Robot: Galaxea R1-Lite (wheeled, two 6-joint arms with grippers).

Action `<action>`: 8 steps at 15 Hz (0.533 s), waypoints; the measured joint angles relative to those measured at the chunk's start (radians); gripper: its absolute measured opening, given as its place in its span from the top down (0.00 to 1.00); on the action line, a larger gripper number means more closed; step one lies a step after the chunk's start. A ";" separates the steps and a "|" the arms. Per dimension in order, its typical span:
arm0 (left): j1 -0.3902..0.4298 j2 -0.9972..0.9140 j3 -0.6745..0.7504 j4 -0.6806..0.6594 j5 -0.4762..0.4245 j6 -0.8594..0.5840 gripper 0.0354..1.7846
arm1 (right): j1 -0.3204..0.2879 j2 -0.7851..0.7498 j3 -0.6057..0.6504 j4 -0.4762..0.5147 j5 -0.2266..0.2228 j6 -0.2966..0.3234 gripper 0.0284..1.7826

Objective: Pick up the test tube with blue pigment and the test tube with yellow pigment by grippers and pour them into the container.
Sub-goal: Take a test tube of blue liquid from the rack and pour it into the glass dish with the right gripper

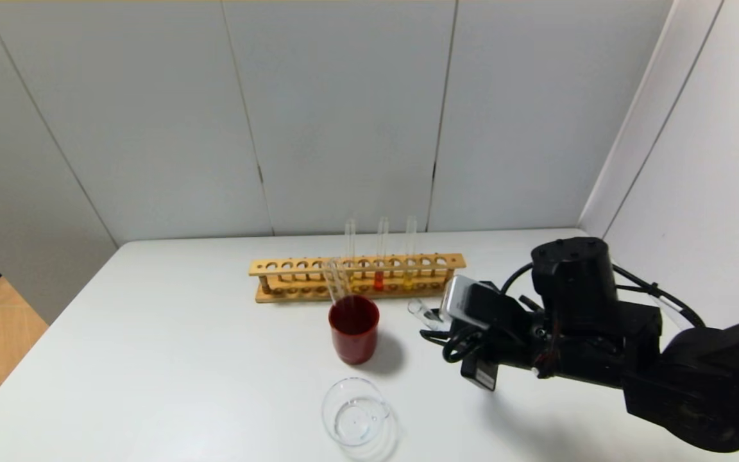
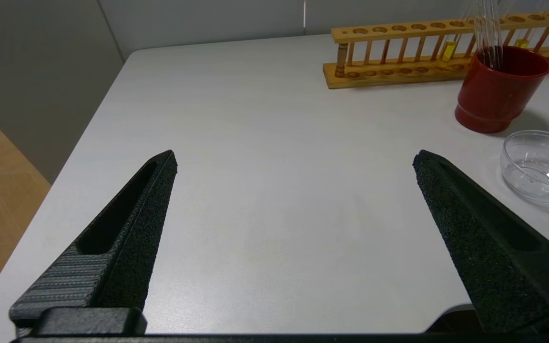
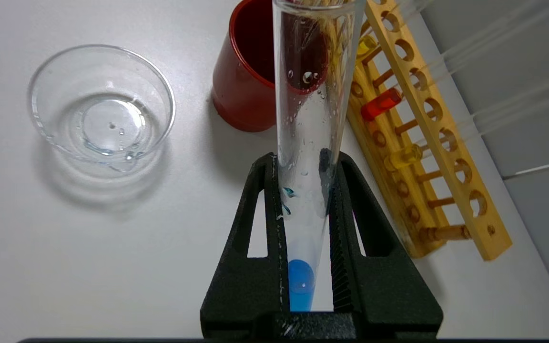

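Observation:
My right gripper (image 3: 305,162) is shut on the test tube with blue pigment (image 3: 310,119). The blue liquid sits at the tube's round end, deep between the fingers. In the head view this gripper (image 1: 435,326) hovers just right of the red cup, and the tube's open end (image 1: 422,312) points towards the rack. The test tube with yellow pigment (image 1: 408,280) (image 3: 403,157) stands in the wooden rack. The container (image 1: 337,401) (image 3: 36,119) (image 2: 505,152) sits in front of the cup. My left gripper (image 2: 296,157) is open and empty over bare table, out of the head view.
The wooden rack (image 1: 292,266) (image 3: 451,157) stands at the back, also holding a red-orange tube (image 1: 379,281) and another yellowish one. The dark red cup (image 1: 353,337) (image 2: 493,90) (image 3: 241,90) holds a few empty tubes. White walls stand behind and to the right.

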 joint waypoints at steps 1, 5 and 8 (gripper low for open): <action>0.000 0.000 0.000 0.000 0.000 0.000 0.02 | 0.005 0.023 -0.015 0.002 -0.001 -0.024 0.83; 0.000 0.000 0.000 0.000 -0.001 0.000 0.02 | 0.030 0.068 -0.027 0.006 -0.005 -0.147 0.83; 0.000 0.000 0.000 0.000 0.000 0.000 0.02 | 0.039 0.069 -0.033 0.080 -0.032 -0.263 0.83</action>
